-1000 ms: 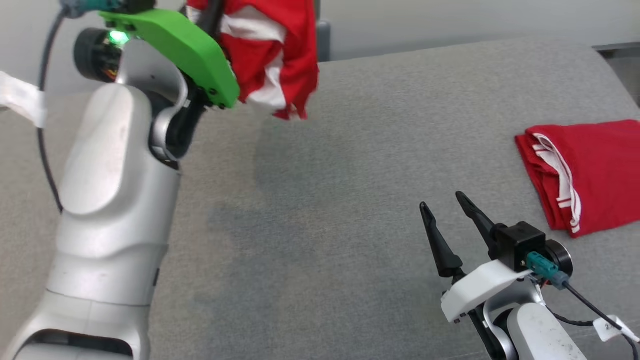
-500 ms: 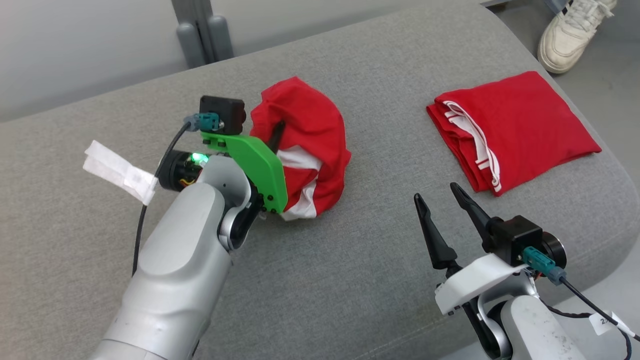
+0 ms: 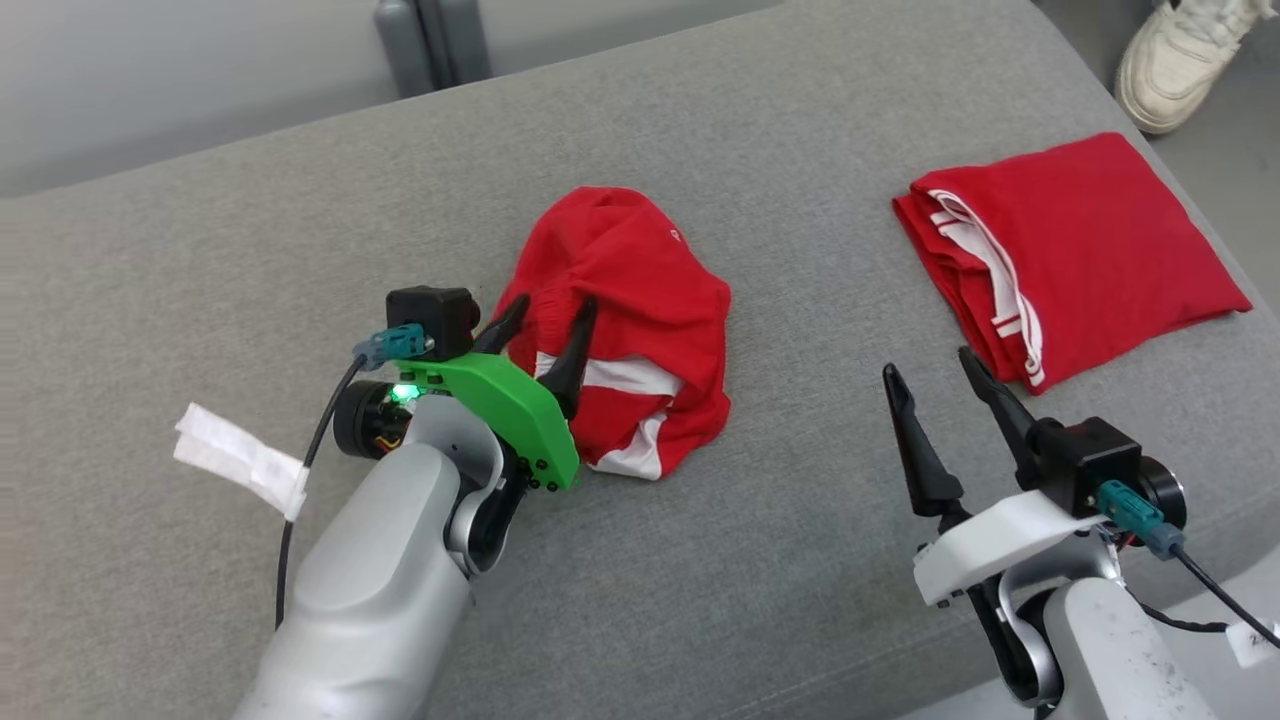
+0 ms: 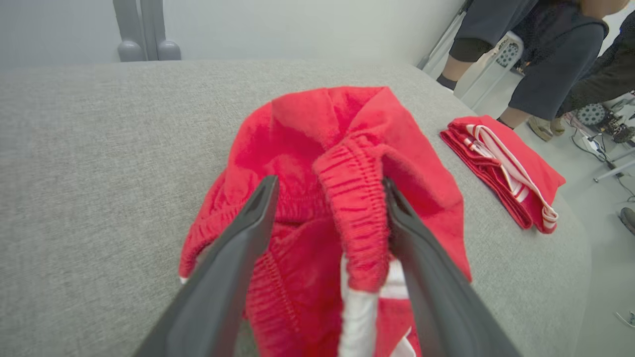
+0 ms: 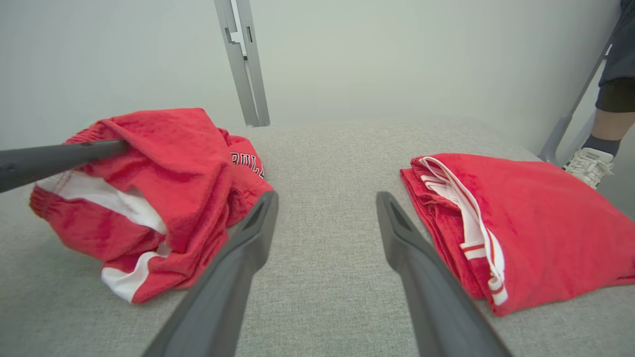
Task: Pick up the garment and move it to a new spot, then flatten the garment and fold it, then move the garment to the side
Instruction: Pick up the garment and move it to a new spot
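Left fingers (image 3: 575, 345) opened wide; straddling garment (image 3: 640, 270)

The left arm (image 3: 380, 580) reaches from the near edge of the grey cushion (image 3: 850, 130) to its middle. The left gripper (image 3: 555, 305) points away from the robot, its two fingers spread apart. The right gripper (image 3: 927, 362) hangs by the near right corner, fingers wide apart too.

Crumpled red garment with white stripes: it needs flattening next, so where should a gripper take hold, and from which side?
Probably the gathered elastic waistband: on the crumpled red garment it stands up as a raised ridge between the open fingers of the left gripper. Come from the robot's near side, along those fingers, pinching across the ridge.
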Robot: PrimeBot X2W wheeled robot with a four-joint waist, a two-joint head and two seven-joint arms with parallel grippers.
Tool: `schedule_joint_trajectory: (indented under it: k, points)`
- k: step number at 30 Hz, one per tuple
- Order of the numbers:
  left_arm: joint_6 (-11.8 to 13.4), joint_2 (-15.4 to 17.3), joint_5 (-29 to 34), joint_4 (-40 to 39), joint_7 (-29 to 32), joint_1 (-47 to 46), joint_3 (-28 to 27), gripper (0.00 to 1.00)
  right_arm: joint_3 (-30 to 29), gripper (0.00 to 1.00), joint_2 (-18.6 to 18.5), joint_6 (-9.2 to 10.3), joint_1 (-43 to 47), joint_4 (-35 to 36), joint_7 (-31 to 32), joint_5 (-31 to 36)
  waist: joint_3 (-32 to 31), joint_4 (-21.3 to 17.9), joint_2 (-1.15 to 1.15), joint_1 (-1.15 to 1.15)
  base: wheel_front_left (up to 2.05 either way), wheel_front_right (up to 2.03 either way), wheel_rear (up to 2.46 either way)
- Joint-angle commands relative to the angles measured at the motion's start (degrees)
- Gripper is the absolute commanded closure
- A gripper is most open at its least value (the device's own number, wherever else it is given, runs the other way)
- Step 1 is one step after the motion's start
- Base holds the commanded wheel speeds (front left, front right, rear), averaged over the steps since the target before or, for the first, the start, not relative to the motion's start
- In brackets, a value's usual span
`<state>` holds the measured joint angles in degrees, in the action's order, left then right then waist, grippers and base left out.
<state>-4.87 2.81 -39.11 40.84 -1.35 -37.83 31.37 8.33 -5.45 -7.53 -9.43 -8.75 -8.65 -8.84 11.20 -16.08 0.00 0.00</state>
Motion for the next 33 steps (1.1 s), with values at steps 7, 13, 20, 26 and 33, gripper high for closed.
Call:
schedule_joint_trajectory:
  k: [7,13,20,26,33]
  points:
    - [-0.4,2.2,-0.5,-5.7,-12.2,7.6,-3.6,0.00,-5.8,0.00,0.0,0.09,3.5,2.1,1.0,1.0,-6.4,12.0,0.00,0.00,0.00,0.00,0.00]
    - [0.2,4.8,2.2,-12.9,-13.9,14.4,-8.8,0.00,-9.2,0.00,-0.2,0.09,5.7,3.4,2.0,1.4,-8.0,15.8,0.00,0.00,0.00,0.00,0.00]
    - [-1.2,6.5,8.9,-23.2,-13.8,23.5,-17.3,0.00,-9.7,0.00,0.0,0.09,6.5,3.0,1.2,0.9,-9.2,17.4,0.00,0.00,0.00,0.00,0.00]
    - [-1.5,6.0,13.6,-25.9,-13.8,30.2,-22.3,0.00,-8.8,0.00,0.1,0.09,6.7,1.4,0.5,0.5,-10.5,17.0,0.00,0.00,0.00,0.00,0.00]
    - [-1.0,3.9,17.2,-27.6,-13.8,35.5,-26.9,0.00,-8.1,0.00,0.3,0.09,6.7,-0.1,-0.1,0.1,-11.4,16.3,0.00,0.00,0.00,0.00,0.00]
